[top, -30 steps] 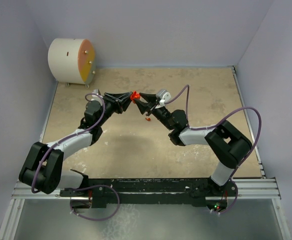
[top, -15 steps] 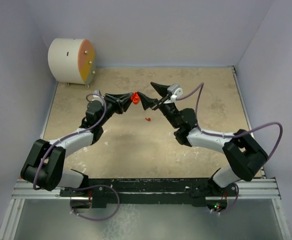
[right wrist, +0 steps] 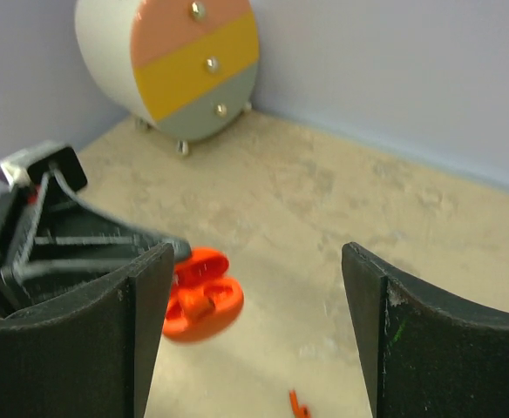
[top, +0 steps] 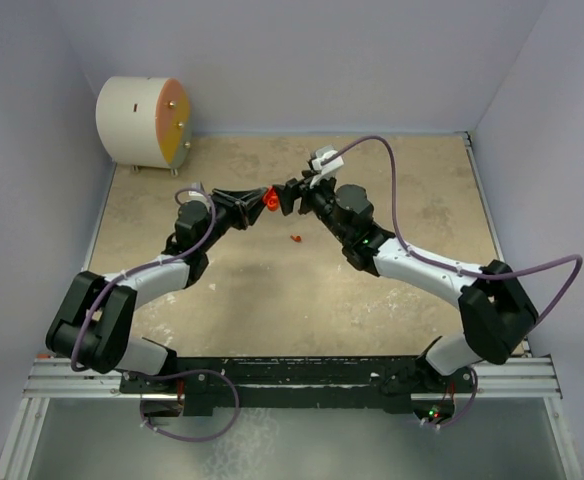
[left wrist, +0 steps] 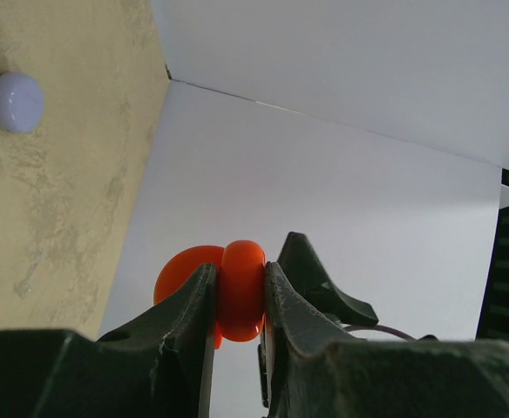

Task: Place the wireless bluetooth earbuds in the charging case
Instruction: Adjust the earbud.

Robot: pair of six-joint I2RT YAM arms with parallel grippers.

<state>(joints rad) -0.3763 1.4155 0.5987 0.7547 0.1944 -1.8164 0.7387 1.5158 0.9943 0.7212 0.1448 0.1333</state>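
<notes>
One red earbud (top: 295, 238) (right wrist: 298, 405) lies loose on the table (top: 422, 200), in the same spot as a second ago, a little nearer the arm bases than the red case (top: 271, 199) (left wrist: 237, 292) (right wrist: 202, 296). The case is off the table with its lid swung open, clenched across its body by my left gripper (top: 260, 197) (left wrist: 237, 283), which has not shifted. My right gripper (top: 290, 194) (right wrist: 259, 287) has changed most. A second ago its fingers were pinched in at the case; half a second ago they had sprung apart and pulled away. Now they stand wide, holding nothing, just beside the case again, with the arm stretched further out. From the right wrist I cannot tell what sits inside the case. A lavender case (left wrist: 16, 102) rests on the table, and the cabinet (top: 142, 122) (right wrist: 172, 65) stands in the far left corner.
</notes>
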